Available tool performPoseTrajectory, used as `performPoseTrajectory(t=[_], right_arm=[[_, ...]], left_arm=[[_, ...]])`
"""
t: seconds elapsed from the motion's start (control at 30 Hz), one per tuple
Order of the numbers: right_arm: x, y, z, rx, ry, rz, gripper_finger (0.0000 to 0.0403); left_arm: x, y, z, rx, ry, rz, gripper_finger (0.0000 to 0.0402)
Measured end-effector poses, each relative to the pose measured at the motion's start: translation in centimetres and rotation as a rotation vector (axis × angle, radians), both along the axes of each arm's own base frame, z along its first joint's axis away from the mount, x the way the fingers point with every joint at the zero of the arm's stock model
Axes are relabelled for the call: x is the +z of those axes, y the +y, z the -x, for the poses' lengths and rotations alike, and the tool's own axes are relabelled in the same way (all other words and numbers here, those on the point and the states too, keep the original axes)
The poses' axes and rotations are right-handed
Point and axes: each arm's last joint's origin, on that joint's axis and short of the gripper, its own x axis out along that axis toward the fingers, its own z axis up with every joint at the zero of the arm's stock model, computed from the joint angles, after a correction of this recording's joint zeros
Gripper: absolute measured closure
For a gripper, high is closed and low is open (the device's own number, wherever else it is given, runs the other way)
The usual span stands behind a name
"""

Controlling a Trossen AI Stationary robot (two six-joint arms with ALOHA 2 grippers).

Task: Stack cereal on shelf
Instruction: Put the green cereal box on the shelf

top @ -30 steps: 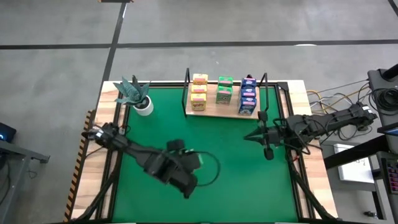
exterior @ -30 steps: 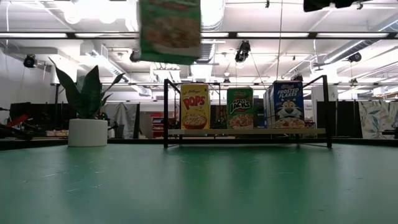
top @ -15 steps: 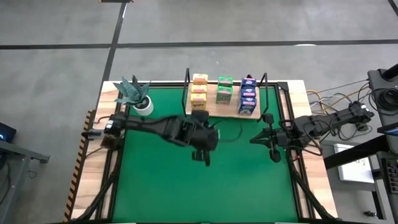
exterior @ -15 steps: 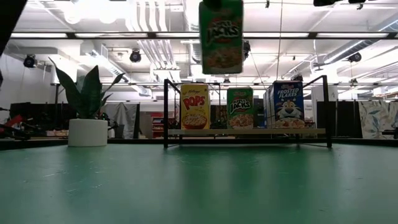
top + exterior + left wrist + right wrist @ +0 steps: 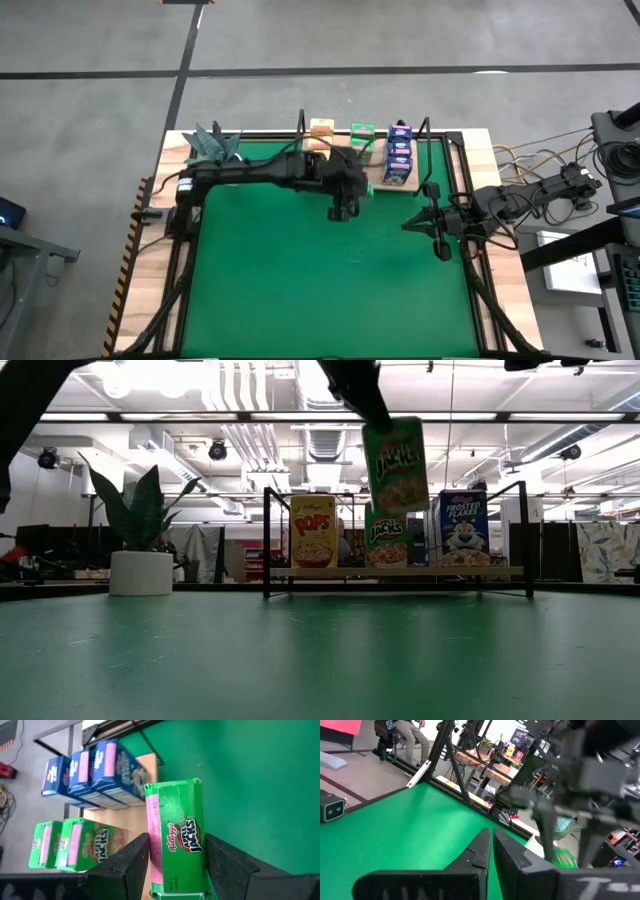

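Observation:
My left gripper (image 5: 345,205) is shut on a green cereal box (image 5: 395,465) in the air, just before the shelf's near edge. The shelf (image 5: 400,571) is a light-brown board in a black wire frame at the mat's far side. On it stand yellow boxes (image 5: 314,531), green boxes (image 5: 65,842) and blue boxes (image 5: 95,770). In the low view the held box's lower end overlaps the shelf's green box (image 5: 385,545). My right gripper (image 5: 436,232) is shut on nothing, held above the mat's right edge. My left gripper pinches the green box between its two fingers (image 5: 132,862), one on each broad face, near the box's upper end (image 5: 378,428). A narrow printed side (image 5: 175,835) faces the wrist camera. The fingers slant down from the table's left. The box hangs tilted, clear of the mat.
A white pot with a teal plant (image 5: 212,148) stands at the mat's far left corner. The green mat (image 5: 300,280) is bare in front of the shelf. Black frame posts (image 5: 267,540) rise at the shelf's ends. Cables lie off the table's right edge (image 5: 530,160).
My left gripper has swung from over the mat's near middle toward the far edge and the right, up to the shelf, carrying the green box. The wrist has rolled. The box showed its broad front, then stood upright, and now leans. The right arm has barely moved.

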Motion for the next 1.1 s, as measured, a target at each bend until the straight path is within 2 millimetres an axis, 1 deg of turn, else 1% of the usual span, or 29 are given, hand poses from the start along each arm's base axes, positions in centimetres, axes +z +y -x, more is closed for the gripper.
performPoseTrajectory(t=[0.23, 0.43, 0.7, 0.83, 0.93, 1.1], right_arm=[[-0.1, 0.0, 0.0, -0.002, 0.002, 0.001, 0.0390], [0.0, 0.0, 0.0, -0.002, 0.000, 0.009, 0.0390], [0.0, 0.0, 0.0, -0.009, -0.009, 0.035, 0.0390], [0.2, -0.1, 0.2, -0.010, -0.021, 0.037, 0.0390], [0.4, -0.2, 0.4, -0.010, -0.035, 0.041, 0.0390], [0.5, -0.2, 0.5, -0.011, -0.042, 0.042, 0.0390]], left_arm=[[-2.7, 4.4, -0.6, 0.051, -0.016, -0.024, 0.0235], [-4.0, 6.6, -0.6, 0.047, -0.044, 0.013, 0.0235], [-5.0, 8.3, -0.8, 0.062, -0.075, 0.025, 0.0235], [-5.4, 8.5, -1.0, 0.040, -0.074, 0.052, 0.0235], [-5.4, 8.6, -1.4, 0.030, -0.110, 0.054, 0.0235], [-6.3, 9.2, -1.9, 0.025, -0.096, 0.041, 0.0235]])
